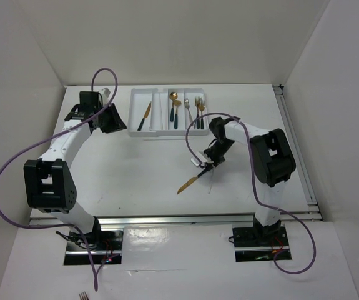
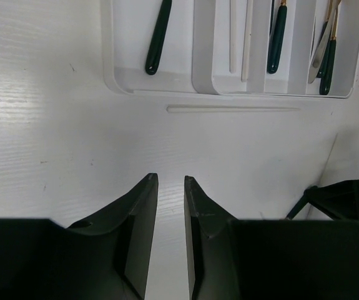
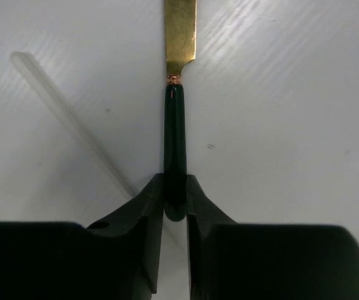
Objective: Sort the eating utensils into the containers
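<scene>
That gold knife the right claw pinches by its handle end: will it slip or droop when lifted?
The gold knife likely stays stiff; it looks like metal. Its glossy rounded handle may slip or pivot, since the right gripper holds only its end, blade reaching far out.

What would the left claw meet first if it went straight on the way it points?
Probably the left end of the pale stick lying just short of the tray; depth is unclear, so the claw might pass over it.
</scene>
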`<state>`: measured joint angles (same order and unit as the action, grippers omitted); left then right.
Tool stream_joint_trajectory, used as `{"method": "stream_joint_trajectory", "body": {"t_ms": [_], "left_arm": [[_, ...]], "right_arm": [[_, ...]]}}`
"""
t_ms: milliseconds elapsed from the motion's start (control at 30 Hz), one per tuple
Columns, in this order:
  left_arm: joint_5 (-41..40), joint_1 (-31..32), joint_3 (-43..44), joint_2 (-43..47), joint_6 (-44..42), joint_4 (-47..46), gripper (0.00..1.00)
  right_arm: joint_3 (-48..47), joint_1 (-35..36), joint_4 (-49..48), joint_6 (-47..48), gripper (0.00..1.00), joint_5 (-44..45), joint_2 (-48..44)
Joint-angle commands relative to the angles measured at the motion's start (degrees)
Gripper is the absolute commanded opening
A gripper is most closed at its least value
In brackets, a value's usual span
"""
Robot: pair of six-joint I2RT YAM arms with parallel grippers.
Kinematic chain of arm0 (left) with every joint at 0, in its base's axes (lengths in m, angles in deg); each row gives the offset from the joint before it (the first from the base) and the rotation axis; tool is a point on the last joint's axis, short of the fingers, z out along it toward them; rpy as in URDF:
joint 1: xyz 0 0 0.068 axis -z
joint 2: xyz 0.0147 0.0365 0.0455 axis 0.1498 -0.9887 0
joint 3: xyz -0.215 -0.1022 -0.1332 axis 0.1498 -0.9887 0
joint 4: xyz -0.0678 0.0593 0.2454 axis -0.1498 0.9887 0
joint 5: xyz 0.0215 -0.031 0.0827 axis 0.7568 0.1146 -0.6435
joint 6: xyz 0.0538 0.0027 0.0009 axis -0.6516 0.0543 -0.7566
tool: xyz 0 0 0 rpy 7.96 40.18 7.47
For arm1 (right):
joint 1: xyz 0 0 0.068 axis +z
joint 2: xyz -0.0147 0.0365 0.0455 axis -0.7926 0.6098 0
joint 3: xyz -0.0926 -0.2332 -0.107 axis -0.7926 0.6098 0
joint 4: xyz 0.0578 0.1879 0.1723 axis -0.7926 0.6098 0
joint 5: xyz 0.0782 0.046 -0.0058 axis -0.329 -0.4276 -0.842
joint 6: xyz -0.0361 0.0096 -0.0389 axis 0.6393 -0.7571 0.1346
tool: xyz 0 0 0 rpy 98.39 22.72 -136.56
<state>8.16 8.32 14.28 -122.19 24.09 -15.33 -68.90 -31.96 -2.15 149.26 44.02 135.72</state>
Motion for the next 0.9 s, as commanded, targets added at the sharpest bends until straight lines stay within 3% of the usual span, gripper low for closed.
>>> {"method": "stream_joint_trajectory", "body": {"t_ms": [0, 167, 267, 333, 367, 433, 467, 533, 567, 633, 667, 867], "left_arm": [[1.4, -0.1, 0.6, 0.8, 1.3, -0.5, 0.36], [-4.5, 0.6, -4.6, 5.8, 4.1, -3.0, 0.34], [-12.6, 2.7, -10.2, 12.8, 6.6, -5.8, 0.34], [-16.7, 3.5, -13.3, 16.3, 7.2, -8.7, 0.39], [-18.7, 3.5, -13.9, 18.6, 7.2, -9.3, 0.41], [-22.7, 4.2, -13.9, 19.4, 6.7, -9.3, 0.48], [-24.0, 4.2, -13.2, 20.1, 5.8, -9.3, 0.48], [-24.9, 3.6, -13.2, 20.9, 4.7, -9.3, 0.50], [-25.6, 2.9, -13.2, 21.6, 4.7, -9.3, 0.50], [-25.7, 2.9, -13.2, 22.4, 4.0, -9.3, 0.50], [-25.7, 2.4, -13.2, 23.1, 3.3, -8.7, 0.50], [-23.5, 2.4, -12.0, 24.3, 0.6, -7.5, 0.50]], "right_arm": [[0.5, -0.4, -8.6, 27.2, 0.00, -5.9, -4.7], [-0.4, -1.6, -16.6, 10.8, 0.00, -21.5, -10.4], [4.2, -2.8, -29.4, -2.9, 0.00, -27.3, -17.4], [8.1, -2.8, -41.0, -14.1, 0.00, -31.0, -21.8], [9.5, -2.8, -46.3, -29.7, 0.00, -31.0, -22.9], [11.6, -1.6, -60.1, -46.3, 0.00, -29.0, -24.3], [11.6, -1.6, -63.8, -64.4, 0.00, -27.4, -24.3], [8.5, -0.2, -67.9, -79.5, 0.00, -23.0, -21.2], [6.7, 0.4, -68.6, -94.4, 0.00, -21.8, -19.6], [0.5, 0.4, -70.8, -108.6, 0.00, -20.9, -15.9], [-1.7, 0.4, -71.6, -121.5, 0.00, -20.2, -11.6], [-20.4, 0.9, -79.0, -161.1, 0.00, -19.5, 7.1]]}}
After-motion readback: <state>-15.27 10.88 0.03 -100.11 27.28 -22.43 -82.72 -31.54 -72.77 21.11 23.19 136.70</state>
